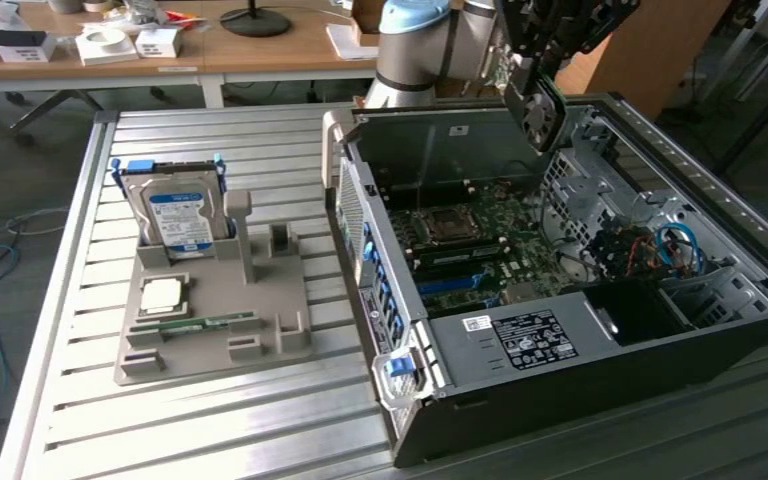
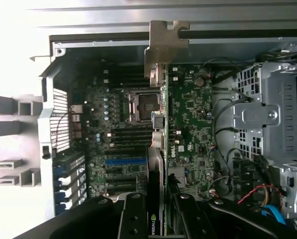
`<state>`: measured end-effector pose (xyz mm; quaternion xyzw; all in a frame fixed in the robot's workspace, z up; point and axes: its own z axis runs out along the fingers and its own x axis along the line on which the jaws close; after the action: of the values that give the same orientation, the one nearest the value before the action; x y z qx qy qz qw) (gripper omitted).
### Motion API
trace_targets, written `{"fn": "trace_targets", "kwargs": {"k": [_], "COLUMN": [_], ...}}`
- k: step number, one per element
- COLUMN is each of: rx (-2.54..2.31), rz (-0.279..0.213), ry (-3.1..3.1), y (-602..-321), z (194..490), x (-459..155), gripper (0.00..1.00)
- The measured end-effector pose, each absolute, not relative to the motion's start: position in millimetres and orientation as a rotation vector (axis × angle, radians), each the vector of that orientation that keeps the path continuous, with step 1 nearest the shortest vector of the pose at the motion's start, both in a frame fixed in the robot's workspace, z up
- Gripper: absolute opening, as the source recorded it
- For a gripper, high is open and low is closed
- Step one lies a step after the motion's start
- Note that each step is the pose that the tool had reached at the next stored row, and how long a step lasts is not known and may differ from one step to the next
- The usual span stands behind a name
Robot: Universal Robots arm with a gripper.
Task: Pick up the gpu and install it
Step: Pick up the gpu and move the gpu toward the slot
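Note:
My gripper hangs over the far part of the open computer case, shut on the gpu. The gpu is a thin dark card hanging upright above the motherboard, clear of it. In the wrist view the gpu appears edge-on between my black fingers, with its metal bracket at the far end. Beneath it lie the motherboard, the CPU socket and the expansion slots.
On the exterior view's left a grey holder stands on the slatted metal table, carrying a silver hard drive, a CPU and a green memory stick. Drive cages and cables occupy the case's right side. A cluttered desk stands behind.

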<state>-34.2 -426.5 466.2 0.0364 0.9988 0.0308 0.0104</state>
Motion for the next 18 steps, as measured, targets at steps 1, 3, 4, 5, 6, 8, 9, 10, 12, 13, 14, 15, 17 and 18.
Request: {"fn": "trace_targets", "kwargs": {"k": [1, 3, 4, 5, 6, 8, 9, 10, 12, 13, 14, 15, 17, 18], "rx": [0.113, 0.114, 0.114, 0.114, 0.114, 0.114, 0.114, 0.114, 0.113, 0.114, 0.114, 0.113, 0.114, 0.114], "rz": [0.096, 0.096, 0.096, 0.096, 0.097, 0.097, 0.097, 0.097, 0.097, 0.097, 0.097, 0.098, 0.098, 0.098], "ry": [3.117, 3.117, 3.117, 3.117, 3.118, 3.118, 3.118, 3.118, 3.118, 3.118, 3.118, 3.118, 3.118, 3.118], "y": [-426.5, -426.5, -426.5, -426.5, -426.5, -426.5, -426.5, -426.5, -426.4, -426.4, -426.4, -426.5, -426.5, -426.5], "z": [466.1, 466.0, 465.8, 465.7, 465.6, 465.5, 465.4, 465.3, 465.2, 465.2, 465.1, 465.1, 465.1, 464.6], "x": [-31.7, -25.8, -22.5, -18.2, -14.0, -5.7, -2.0, 1.9, 9.5, 12.1, 13.9, 14.2, 14.1, 14.2], "gripper": [0.26, 0.26, 0.26, 0.26, 0.26, 0.26, 0.26, 0.26, 0.26, 0.26, 0.26, 0.26, 0.26, 0.26]}}
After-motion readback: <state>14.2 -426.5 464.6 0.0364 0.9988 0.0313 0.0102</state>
